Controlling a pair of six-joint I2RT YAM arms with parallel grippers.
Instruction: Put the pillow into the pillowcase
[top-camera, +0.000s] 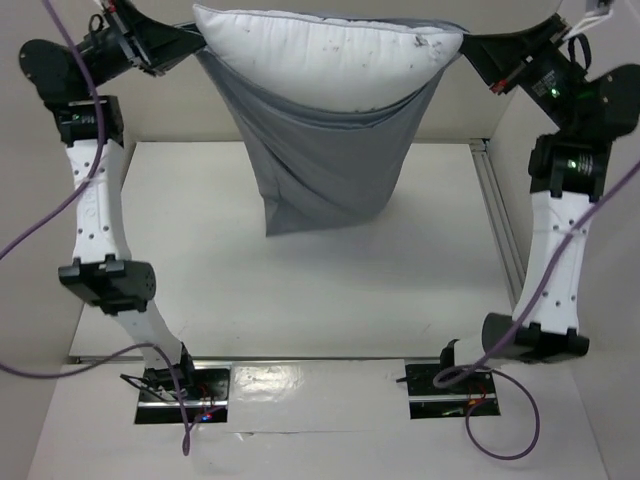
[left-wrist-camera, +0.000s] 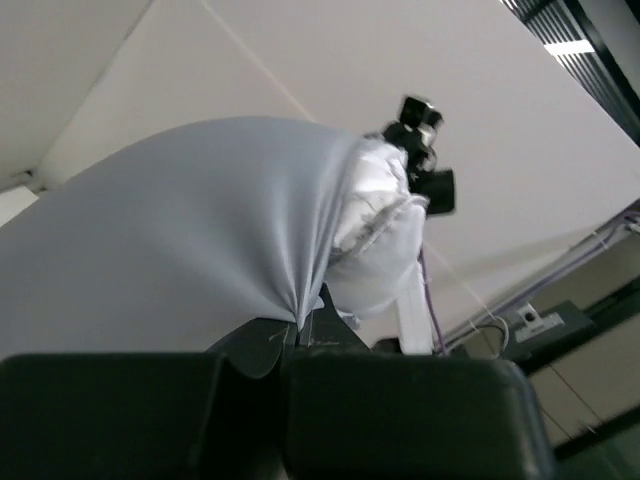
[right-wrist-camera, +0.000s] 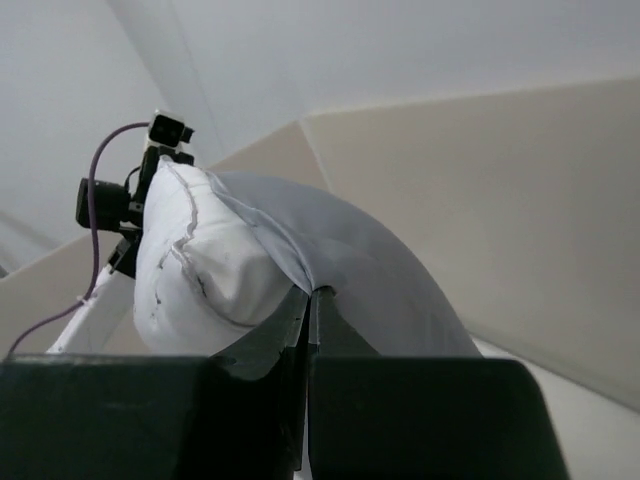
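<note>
Now your left gripper (left-wrist-camera: 300, 328) and right gripper (right-wrist-camera: 308, 296) are clamped tight on the pillowcase (top-camera: 320, 175) rim, the pillow (top-camera: 330, 55) spanning lengthwise between them.

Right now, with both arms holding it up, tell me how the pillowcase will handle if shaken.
Probably floppy: the pillowcase hangs in slack folds beneath the pillow. Likely thin and light: it gathers into fine pleats where the left gripper pinches it. It could slip out, since the right gripper too holds only a small edge.
</note>
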